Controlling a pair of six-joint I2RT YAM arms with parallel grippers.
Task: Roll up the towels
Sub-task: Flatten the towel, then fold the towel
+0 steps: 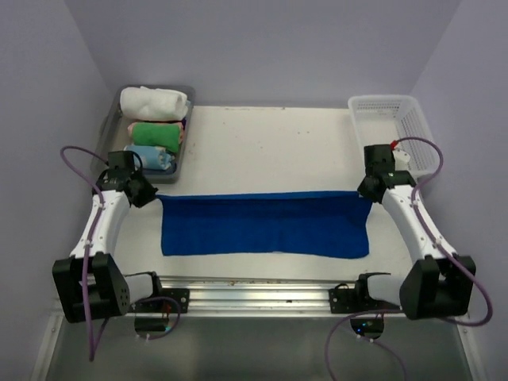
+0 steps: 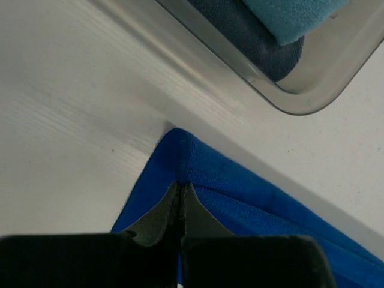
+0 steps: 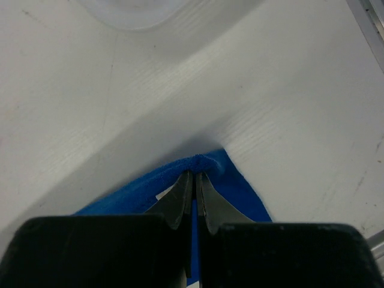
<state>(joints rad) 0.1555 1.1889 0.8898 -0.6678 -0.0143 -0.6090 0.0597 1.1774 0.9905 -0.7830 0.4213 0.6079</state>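
Towel [image 1: 266, 226] of deep blue cloth, matt, with a short fuzzy nap. Bench [image 2: 72, 120] white and matt, faintly grained like painted wood, lightly speckled. Tray [image 2: 294, 102] in smoky translucent plastic, smooth, with a soft sheen along the rim. Rolls [image 1: 155, 101] inside it of soft, matt terry cloth. Basket [image 1: 409, 119] in white latticed plastic, smooth. Fingers [image 2: 157, 216] matt black, slightly grainy. Rail [image 1: 254, 290] of dull grey brushed metal.
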